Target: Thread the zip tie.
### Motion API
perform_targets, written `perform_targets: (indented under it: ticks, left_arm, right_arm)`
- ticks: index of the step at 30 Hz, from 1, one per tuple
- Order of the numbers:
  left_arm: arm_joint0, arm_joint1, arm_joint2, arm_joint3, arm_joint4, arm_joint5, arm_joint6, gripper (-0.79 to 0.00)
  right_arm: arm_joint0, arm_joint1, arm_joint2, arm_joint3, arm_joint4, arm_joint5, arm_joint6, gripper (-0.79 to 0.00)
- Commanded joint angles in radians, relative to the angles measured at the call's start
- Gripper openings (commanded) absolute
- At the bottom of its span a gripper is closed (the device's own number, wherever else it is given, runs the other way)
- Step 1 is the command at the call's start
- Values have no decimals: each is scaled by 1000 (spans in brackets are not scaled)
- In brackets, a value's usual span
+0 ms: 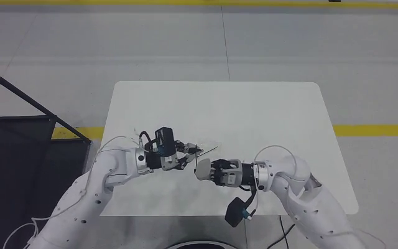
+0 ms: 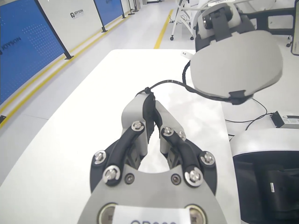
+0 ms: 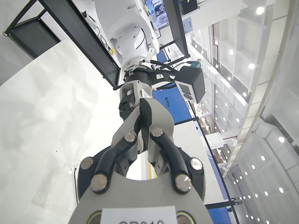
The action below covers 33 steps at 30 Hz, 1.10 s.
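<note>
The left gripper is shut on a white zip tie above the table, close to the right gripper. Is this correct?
No: the zip tie is black, not white; the left wrist view shows it. The left gripper is indeed shut on it above the table, close to the right gripper.

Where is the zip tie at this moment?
Left wrist view: the zip tie stretches above the table, from the left gripper to the right gripper.

Above the table (image 1: pixel 280 112), about midway between its front and back edges and left of its middle, the left gripper (image 1: pixel 188 151) and right gripper (image 1: pixel 200 169) face each other, the left one nearer the table's left edge. The zip tie (image 2: pixel 168 82) runs between them, above the table. A rack (image 1: pixel 25 149) stands beyond the table's left edge.
</note>
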Motion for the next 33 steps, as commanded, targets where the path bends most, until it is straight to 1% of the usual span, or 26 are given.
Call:
perform_targets:
  ticks: [1,3,7,8,10,13,15,17,20,26,27,29,32,33]
  left_arm:
    - [0,-1,0,2,-15,2,-7,-785]
    - [-4,-2,-1,6,-28,2,-13,-785]
    - [-8,-4,-1,10,-48,4,-20,-785]
    - [-10,-4,-2,11,-50,5,-22,-785]
    - [-12,-5,-2,13,-57,5,-25,-785]
    - [-14,-6,-3,16,-65,5,-28,-785]
    - [-15,-7,-3,16,-69,7,-28,-785]
    - [-15,-8,-5,17,-71,9,-28,-785]
    - [-14,-9,-6,17,-74,15,-27,-785]
    - [-12,-11,-11,18,-73,19,-22,-785]
    - [-11,-11,-13,17,-71,23,-21,-785]
    - [-7,-12,-15,13,-65,31,-17,-785]
    - [-1,-12,-18,9,-54,38,-15,-785]
    - [1,-12,-17,8,-54,37,-15,-785]
  right_arm:
    - [-3,2,3,-1,2,3,-4,-739]
    - [-6,5,7,-1,3,5,-8,-714]
    - [-13,8,9,-4,4,10,-12,-699]
    - [-14,9,9,-4,5,10,-11,-677]
    - [-14,10,9,-5,7,10,-12,-597]
    - [-14,12,7,-4,11,15,-14,-548]
    - [-14,12,6,-4,13,20,-14,-502]
    - [-17,13,8,-5,17,39,-16,-434]
    - [-28,15,12,-3,23,61,-22,-443]
    - [-50,19,28,9,58,105,-30,-416]
    - [-52,19,32,10,66,113,-28,-403]
    - [-60,19,40,9,82,137,-22,-317]
    - [-82,20,60,-8,81,216,10,-314]
    - [-94,20,62,-22,70,243,18,-354]
